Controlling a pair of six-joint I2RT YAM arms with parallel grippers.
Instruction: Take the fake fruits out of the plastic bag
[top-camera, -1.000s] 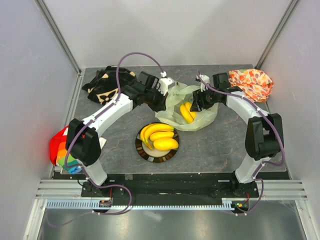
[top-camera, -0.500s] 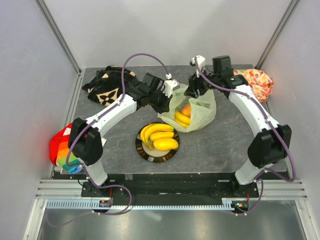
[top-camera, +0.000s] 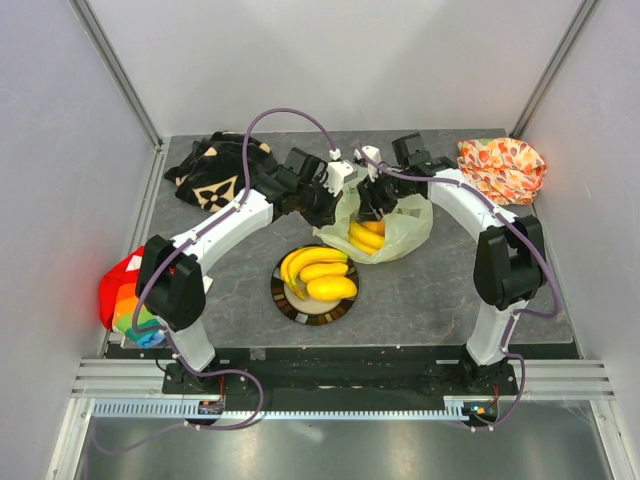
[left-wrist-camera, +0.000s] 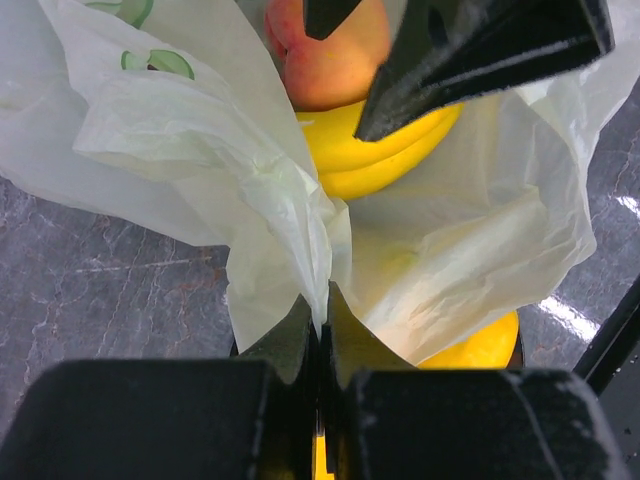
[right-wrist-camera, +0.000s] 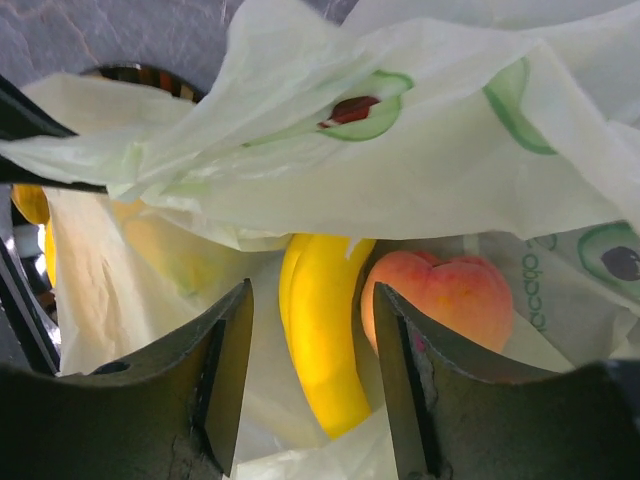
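Pinching a fold of rim on the plastic bag (top-camera: 405, 228) flat between its closed fingers, the left pincer (left-wrist-camera: 322, 318) props the mouth wide at the middle of the bench (top-camera: 440, 300). The right pincer (right-wrist-camera: 310, 305) hangs spread inside, gripping nothing, fingers either side of the bagged banana bunch (right-wrist-camera: 320, 340). Two fruits look out and two remain, so I judge the next move calls for sinking slightly, closing on that bunch without catching film, and lifting clear. Counted: one plate (top-camera: 283, 300) carrying one plated banana bunch (top-camera: 303, 264) and one yellow oval fruit (top-camera: 330, 288), then one bunch and one peach (right-wrist-camera: 445, 292) inside the bag.
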